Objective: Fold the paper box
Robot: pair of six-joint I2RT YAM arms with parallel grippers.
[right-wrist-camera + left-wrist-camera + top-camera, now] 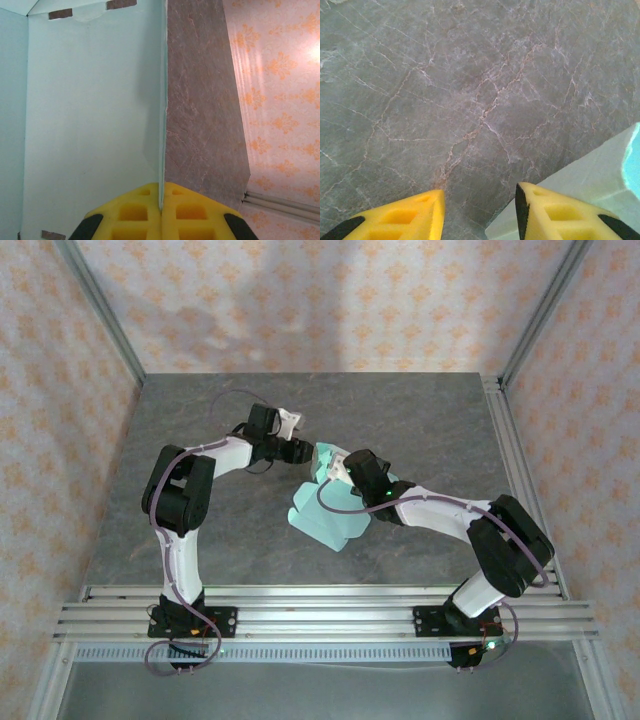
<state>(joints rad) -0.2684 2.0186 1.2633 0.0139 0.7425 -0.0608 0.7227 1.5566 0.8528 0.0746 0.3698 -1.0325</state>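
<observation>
**Fig. Fold in progress, both arms at the sheet.**

Around the middle, between the two arms, the paper box (325, 515) lies on the grey table (200, 530), partly under the right forearm. It is not yet a closed box: most of the card lies flat, and one panel appears lifted.

(a) Right gripper (161, 192): its yellow fingers are pressed together on the free edge of that panel. The edge runs straight away from the pinch, with the pale inner face on one side and bare tabletop on the other.

(b) Farther out, left gripper (480, 215): the fingers are spread, with little but tabletop between them. One finger sits over a corner of the card (whether it touches, I cannot tell).

Step in hand, as I judge it: raising a side wall along its crease while the other arm lines up on the neighbouring flap.

The next move, I think, calls for a firm right pinch. The left jaws should come onto the card edge and close, then turn along the crease without dragging the sheet. Thin card will likely buckle if pulled off-line.
</observation>
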